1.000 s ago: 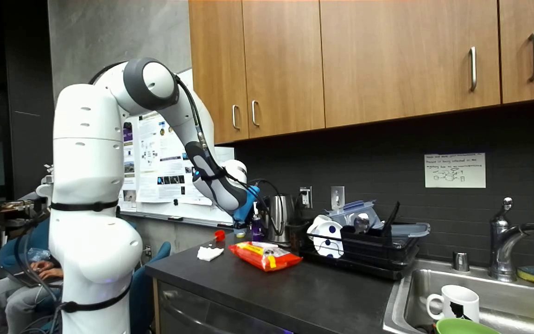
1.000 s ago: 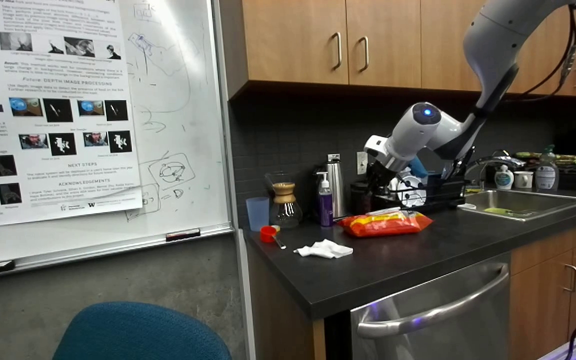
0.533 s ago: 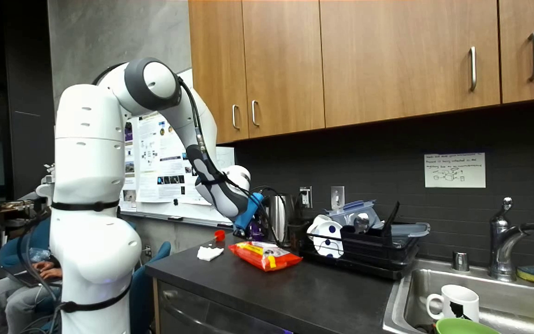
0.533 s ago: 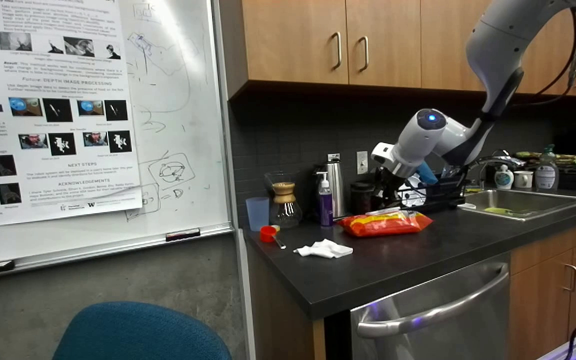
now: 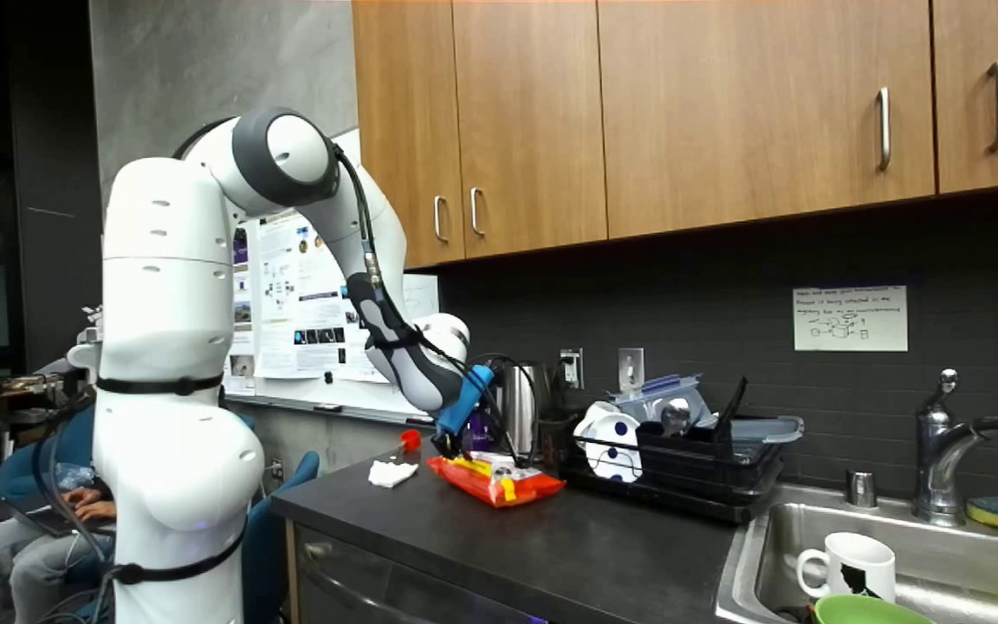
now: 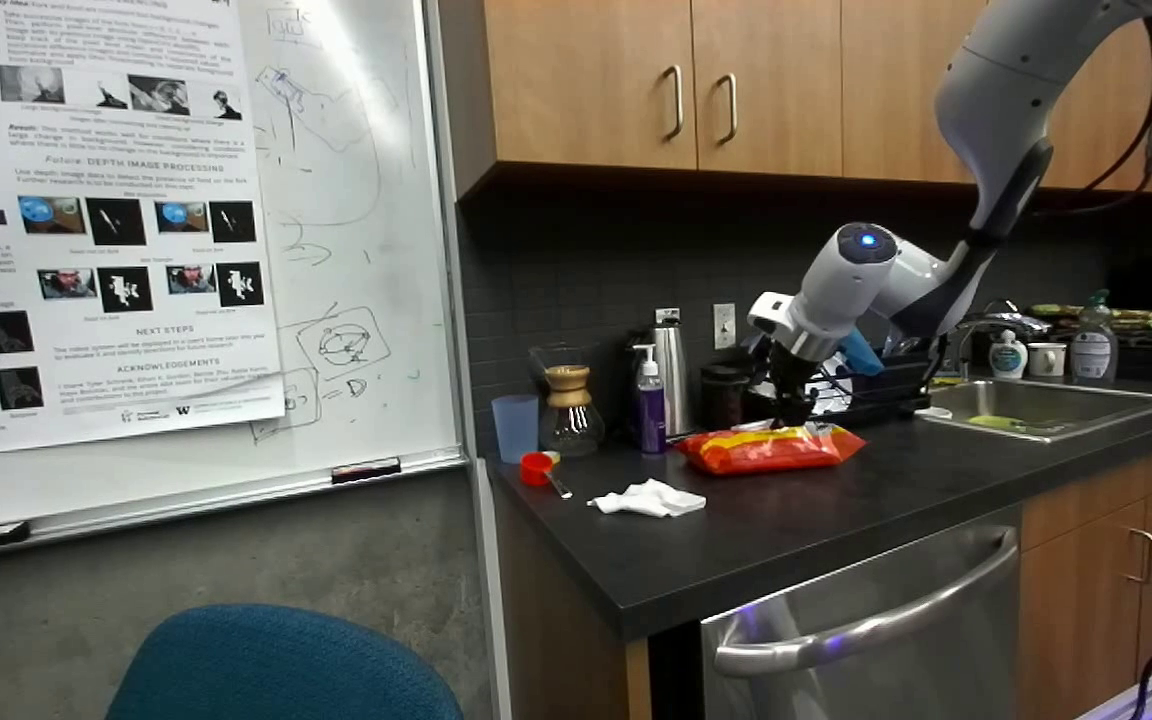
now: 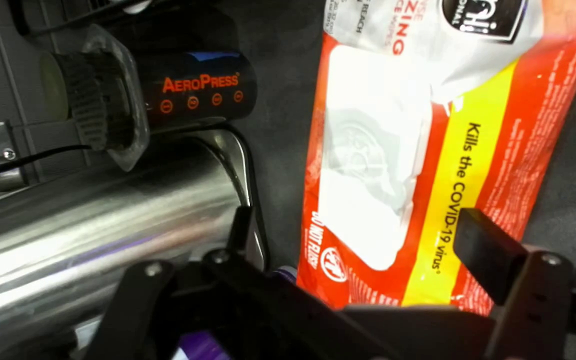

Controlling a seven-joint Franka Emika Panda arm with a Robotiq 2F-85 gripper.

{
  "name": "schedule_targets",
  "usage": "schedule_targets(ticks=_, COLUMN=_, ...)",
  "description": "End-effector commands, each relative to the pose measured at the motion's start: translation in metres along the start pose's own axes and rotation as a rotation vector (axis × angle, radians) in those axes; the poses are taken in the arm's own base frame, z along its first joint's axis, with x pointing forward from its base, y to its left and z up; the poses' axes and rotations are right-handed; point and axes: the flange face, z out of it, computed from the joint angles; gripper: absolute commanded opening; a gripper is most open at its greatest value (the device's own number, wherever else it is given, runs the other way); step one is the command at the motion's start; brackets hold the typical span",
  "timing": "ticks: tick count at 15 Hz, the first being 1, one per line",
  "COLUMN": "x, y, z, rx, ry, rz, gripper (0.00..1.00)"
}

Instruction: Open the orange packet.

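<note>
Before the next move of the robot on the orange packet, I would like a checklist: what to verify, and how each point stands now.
1. Orange packet resting on the counter: ok.
2. White lid facing up: ok; it looks shut.
3. Tool open: ok; the fingers stand apart.
4. Both fingers over the packet: not ok; in the wrist view one overlaps the yellow stripe, the other shows outside the packet.
5. Fingers clear of the packet: cannot tell.
6. Crumpled white tissue apart from the packet: ok, in both exterior views.
</note>
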Motion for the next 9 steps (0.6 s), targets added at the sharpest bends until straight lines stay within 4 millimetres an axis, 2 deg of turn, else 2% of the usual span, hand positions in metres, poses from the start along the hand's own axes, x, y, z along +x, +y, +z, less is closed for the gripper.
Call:
schedule_targets(ticks=1, x=0.0017, y=0.0046, z=0.0012, rx=-0.01, ry=0.0, rz=-0.011, gripper=1.0)
schedule_targets(ticks=9, x=0.0049, y=0.0098, z=0.0107, rx=-0.013, ry=0.005, rz=-0.011, gripper=1.0)
